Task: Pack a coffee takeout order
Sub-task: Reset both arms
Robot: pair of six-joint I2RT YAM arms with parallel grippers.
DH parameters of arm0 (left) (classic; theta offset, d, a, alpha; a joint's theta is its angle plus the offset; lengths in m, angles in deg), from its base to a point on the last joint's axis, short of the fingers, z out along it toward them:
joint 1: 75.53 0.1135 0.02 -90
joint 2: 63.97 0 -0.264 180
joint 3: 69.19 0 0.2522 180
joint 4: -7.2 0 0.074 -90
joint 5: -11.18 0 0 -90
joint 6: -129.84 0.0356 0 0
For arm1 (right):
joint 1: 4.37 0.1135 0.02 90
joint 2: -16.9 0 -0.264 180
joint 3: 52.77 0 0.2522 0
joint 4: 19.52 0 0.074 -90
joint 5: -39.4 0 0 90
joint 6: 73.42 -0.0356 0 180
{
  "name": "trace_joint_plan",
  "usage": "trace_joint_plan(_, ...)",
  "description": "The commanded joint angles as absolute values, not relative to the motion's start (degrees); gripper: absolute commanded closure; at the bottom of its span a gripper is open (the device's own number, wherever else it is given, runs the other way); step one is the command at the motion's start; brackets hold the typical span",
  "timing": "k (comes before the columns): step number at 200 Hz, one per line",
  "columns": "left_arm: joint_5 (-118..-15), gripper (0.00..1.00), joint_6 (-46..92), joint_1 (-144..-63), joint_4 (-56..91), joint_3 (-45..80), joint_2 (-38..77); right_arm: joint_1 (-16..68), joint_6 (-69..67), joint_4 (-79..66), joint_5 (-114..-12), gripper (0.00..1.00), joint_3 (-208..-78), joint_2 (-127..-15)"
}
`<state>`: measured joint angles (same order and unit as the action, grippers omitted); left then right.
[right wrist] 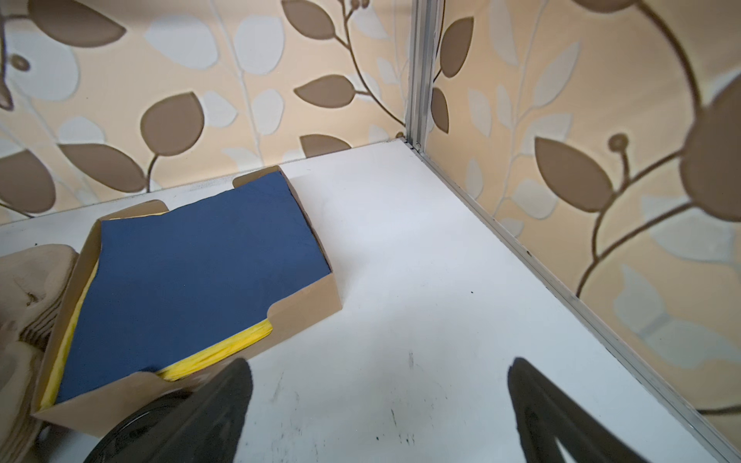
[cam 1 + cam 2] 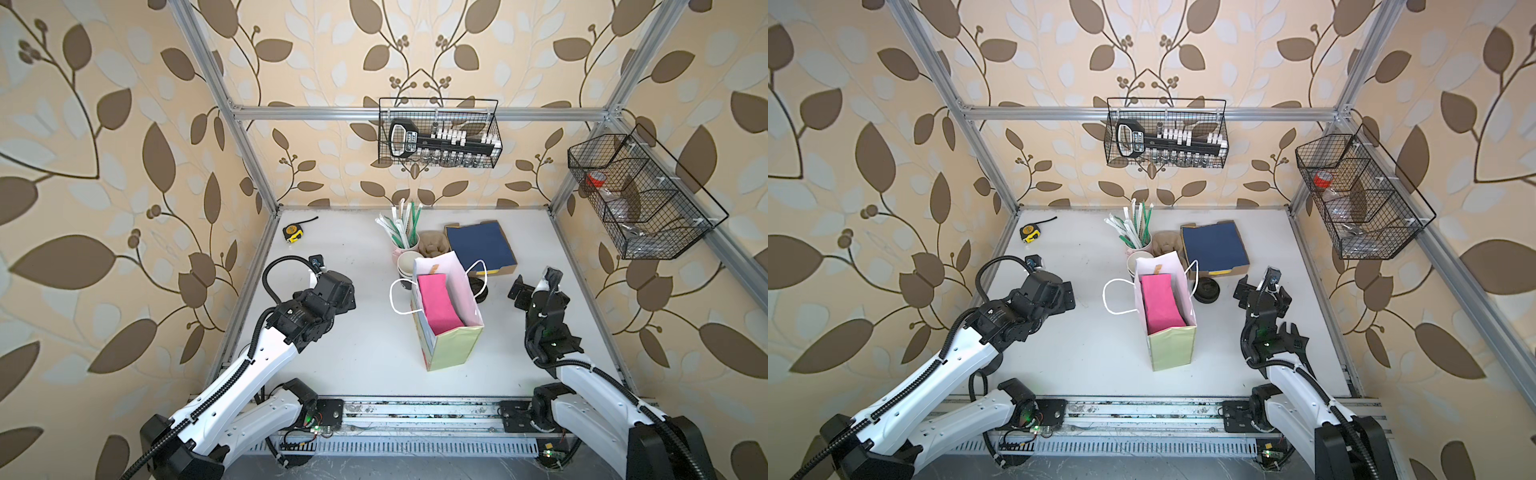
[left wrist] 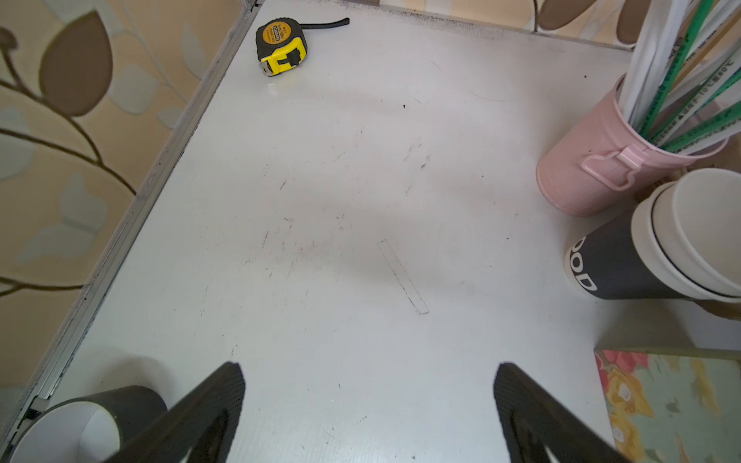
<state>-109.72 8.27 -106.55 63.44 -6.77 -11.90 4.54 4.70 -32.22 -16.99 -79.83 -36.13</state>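
A bright pink napkin lies inside the upright paper bag mid-table, covering whatever sits beneath it. No lidded cup shows. My left gripper is open over bare table left of the bag, nothing between its fingers. A lidless dark cup stands just outside one finger. My right gripper is open over bare table right of the bag, empty, with black lids beside one finger.
Behind the bag are stacked lidless cups, a pink holder of straws, brown pulp carriers and a cardboard tray with a navy napkin. A tape measure lies back left.
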Motion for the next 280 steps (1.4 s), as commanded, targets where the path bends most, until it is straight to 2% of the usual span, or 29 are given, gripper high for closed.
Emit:
trace_joint_plan(1,-115.3,0.01,9.7,-106.0,58.9,-8.0,-13.1,4.3,7.4,-45.0,-16.4,0.00,-76.5,-38.2)
trace_joint_plan(38,-118.8,0.01,11.3,-106.1,53.2,-11.5,-12.7,4.3,11.0,-54.2,-17.1,0.00,-74.3,-45.4)
trace_joint_plan(68,-120.2,0.01,14.4,-106.0,46.5,-15.1,-13.2,4.2,16.3,-60.1,-24.6,0.00,-73.5,-47.8)
trace_joint_plan(94,-121.5,0.01,16.0,-106.1,44.3,-15.7,-12.4,3.9,17.3,-75.9,-25.3,0.00,-70.6,-57.4)
trace_joint_plan(109,-122.7,0.01,16.9,-106.0,43.1,-16.1,-12.2,1.4,15.1,-68.1,-29.9,0.00,-72.5,-55.2)
trace_joint_plan(121,-123.1,0.01,18.5,-106.1,41.0,-16.9,-12.1,0.2,15.3,-73.7,-32.2,0.00,-72.1,-60.8)
trace_joint_plan(127,-123.3,0.01,19.1,-106.1,39.9,-17.4,-12.1,0.4,15.9,-77.1,-31.5,0.00,-72.4,-62.4)
trace_joint_plan(138,-123.7,0.01,19.8,-106.0,38.1,-18.2,-12.1,1.0,14.3,-67.3,-29.7,0.00,-74.2,-59.0)
trace_joint_plan(148,-123.6,0.01,21.2,-105.9,36.3,-19.0,-11.8,1.0,15.3,-72.9,-28.7,0.00,-74.1,-62.0)
trace_joint_plan(160,-124.3,0.01,23.5,-105.9,33.4,-19.6,-11.0,0.6,13.6,-67.2,-29.1,0.00,-74.8,-59.6)
trace_joint_plan(170,-125.0,0.01,25.2,-105.4,31.2,-19.8,-9.8,0.2,14.4,-70.5,-29.5,0.00,-74.6,-61.3)
trace_joint_plan(216,-124.4,0.01,28.7,-101.4,20.5,-21.3,-2.1,1.0,14.5,-69.0,-28.3,0.00,-74.5,-60.4)
trace_joint_plan(248,-120.5,0.01,31.7,-95.4,10.8,-25.1,0.4,1.1,14.5,-69.0,-28.3,0.00,-74.6,-60.5)
trace_joint_plan(280,-111.1,0.01,35.7,-89.0,-3.0,-31.3,0.2,1.0,14.5,-68.8,-28.3,0.00,-74.6,-60.3)
